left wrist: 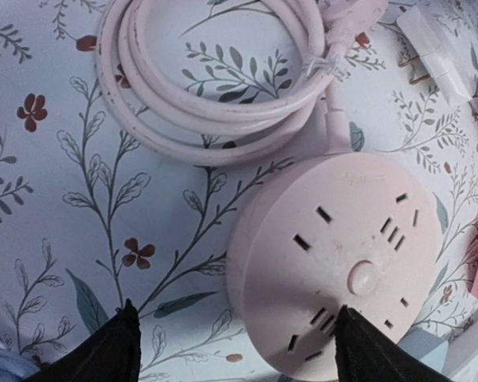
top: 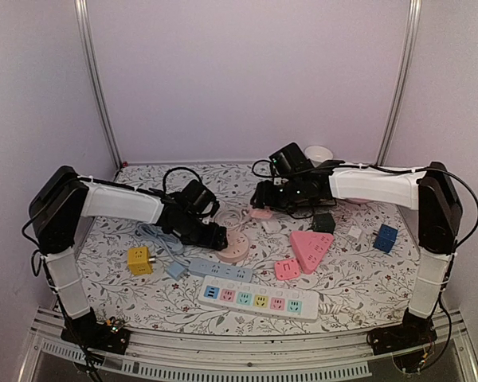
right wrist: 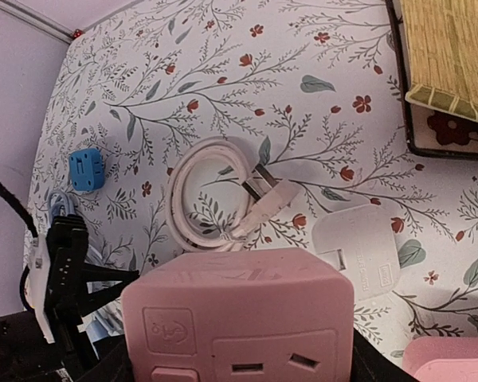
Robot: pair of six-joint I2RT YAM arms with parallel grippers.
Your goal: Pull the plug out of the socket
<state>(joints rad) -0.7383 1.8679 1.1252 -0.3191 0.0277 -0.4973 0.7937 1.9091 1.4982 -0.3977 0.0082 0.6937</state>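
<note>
Power strip (top: 259, 301), long and white with coloured outlets, lay nearest the front edge of the table (top: 167, 306). Yellow cube (top: 139, 259) sat to its left, pink triangle block (top: 311, 248) to its right.

Round socket (left wrist: 334, 263), pale pink, lay flat on the table with no plug in its visible face. Its cable (left wrist: 215, 79) was coiled just beyond.

Left gripper (left wrist: 235, 314) hung over it with fingers (left wrist: 103, 354) spread wide and nothing held, one finger at the socket's rim.

White plug (right wrist: 358, 248) lay loose on the table, pins bare, seated in nothing.

Cube socket (right wrist: 239, 318), pink, was clamped in the right gripper (top: 261, 204), just beyond the plug. Whether anything was seated in its hidden faces could not be told.

Handling, as judged: plug small, light, of hard smooth plastic, likely slippery. Grip its flat body sides, never the pins. Either socket looked light enough to lift with a plug, so it wanted bracing.
</note>
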